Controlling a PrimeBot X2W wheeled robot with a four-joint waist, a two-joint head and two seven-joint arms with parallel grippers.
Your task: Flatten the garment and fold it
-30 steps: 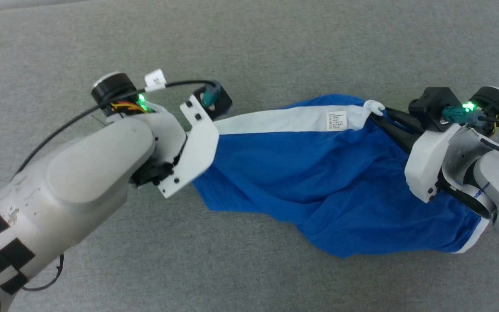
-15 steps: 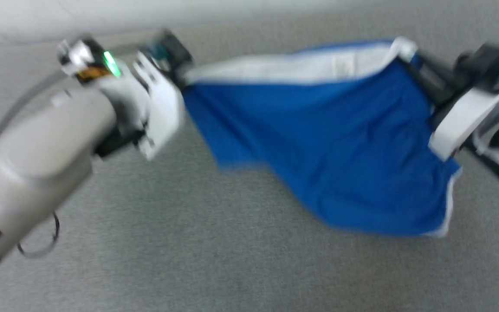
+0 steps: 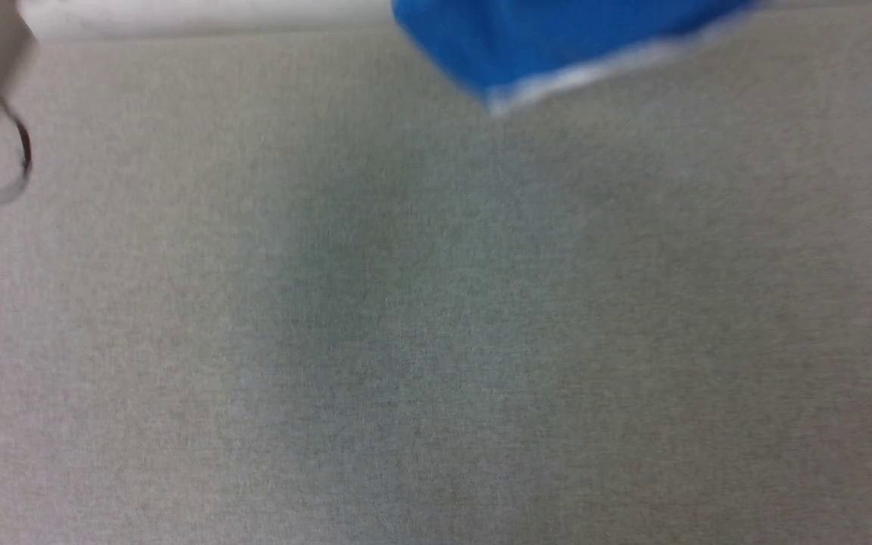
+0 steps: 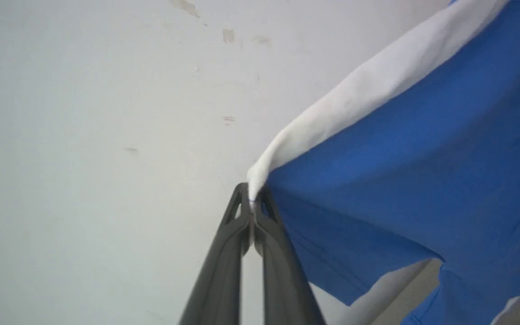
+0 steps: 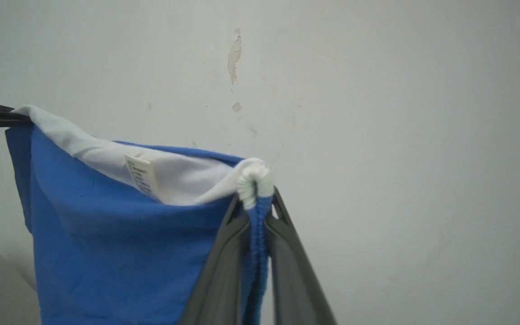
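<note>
Hanging clear of the grey tabletop (image 3: 436, 341), the garment (image 3: 557, 38) shows in the head view as a blue hem with a white edge at the top – a second ago it sagged onto that surface between the two arms. Part of that shift is the head camera's own. Both wrist views, though, face a pale wall (image 4: 106, 135) rather than the tabletop, so I judge the arms raised with fingers aimed forward and the waistband strung between them. The left gripper (image 4: 252, 201), which has just closed, is clenched on the white corner of the waistband. The right gripper (image 5: 256, 216) is clamped on the bunched opposite end, blue fabric running down between its fingers. That gives two held corners — what the flattening step needs before the garment can be laid out smooth. A small white label (image 5: 139, 177) hangs inside the band, nearer the right gripper
</note>
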